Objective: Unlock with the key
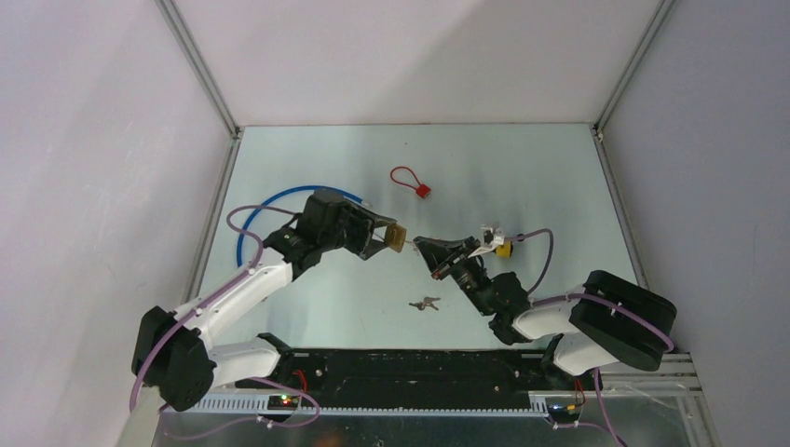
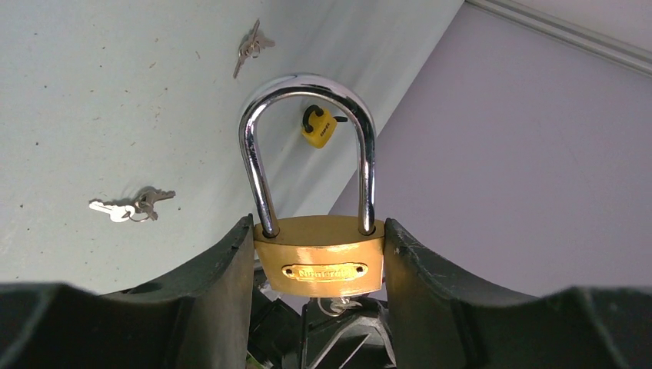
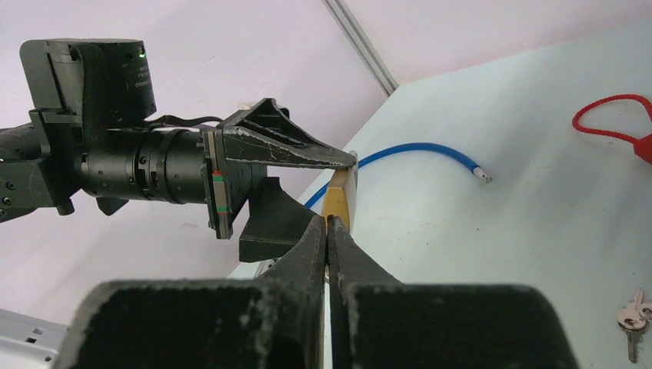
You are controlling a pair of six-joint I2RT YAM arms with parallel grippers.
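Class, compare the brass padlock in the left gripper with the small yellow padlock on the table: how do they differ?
The brass padlock is clamped in the left gripper, off the table; the yellow padlock lies on it. The brass padlock's shackle is tall and chrome; the yellow padlock's is short and black. Both have yellowish bodies.

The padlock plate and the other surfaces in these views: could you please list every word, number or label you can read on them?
Brass padlock: embossed word on its oval plate, too blurred to read with certainty.
Small yellow padlock: dark print, too small to read.
Left arm's black housing: small white print, too small to read.
No other text shows.
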